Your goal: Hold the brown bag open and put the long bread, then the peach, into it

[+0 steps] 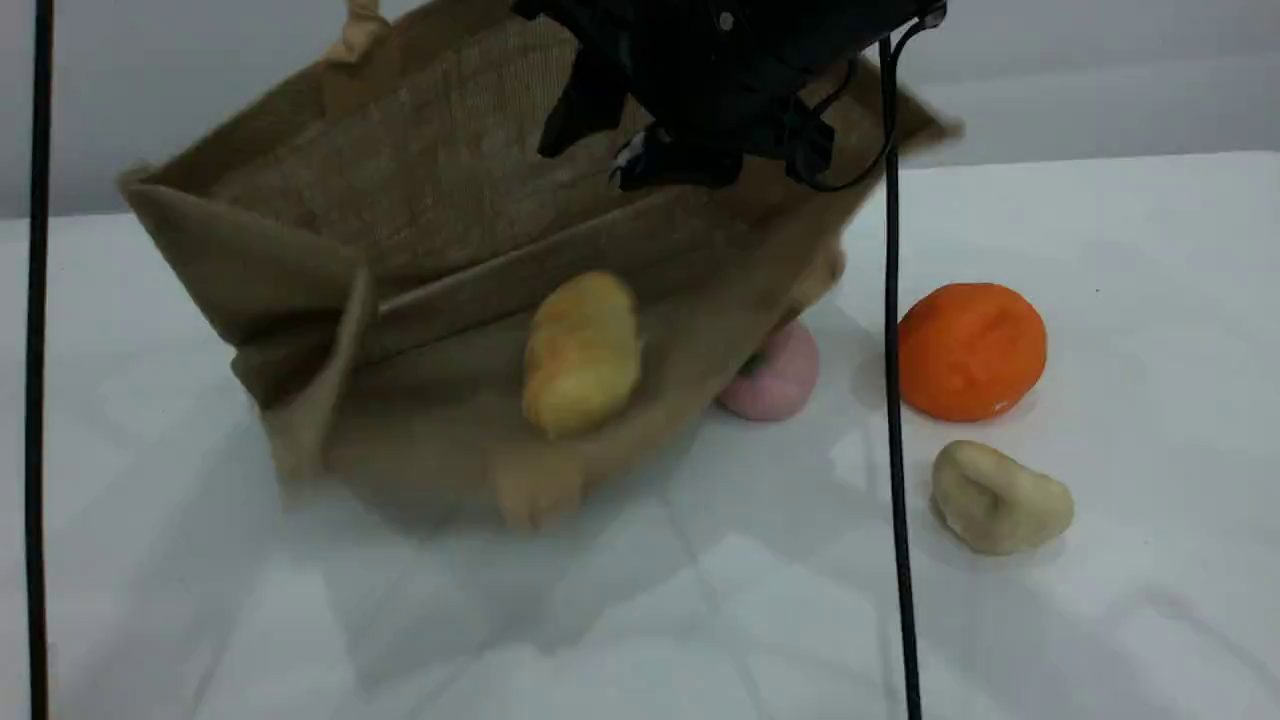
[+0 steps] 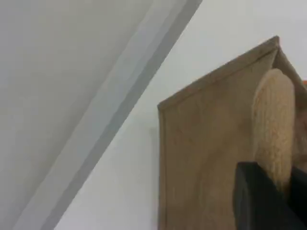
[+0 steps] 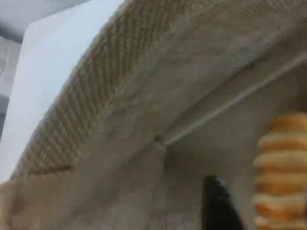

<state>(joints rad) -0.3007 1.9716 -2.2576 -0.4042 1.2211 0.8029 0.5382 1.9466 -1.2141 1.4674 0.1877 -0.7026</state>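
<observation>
Right gripper (image 1: pixel 690 150) hangs at the far side over the open mouth of the brown bag (image 1: pixel 420 200), dark and blurred; whether its jaws stand open or shut cannot be told, and nothing shows between them. In the right wrist view one dark fingertip sits at the bottom edge, with the striped long bread (image 3: pixel 280 167) just to its right against the woven wall. Left gripper (image 2: pixel 268 201) is closed on a beige padded handle (image 2: pixel 273 124) of the bag, seen from its own wrist view.

Bag lies tipped, mouth facing near, its near flap spread on the white table (image 1: pixel 1100 620). Long bread (image 1: pixel 582 352) rests on that flap, inside the mouth. Peach (image 1: pixel 772 378) lies on the table just right of the bag, touching or partly under its edge. Orange ball (image 1: pixel 970 350) stands further right, apart from the peach. Beige lump (image 1: pixel 1000 498) is nearer, right of centre.
</observation>
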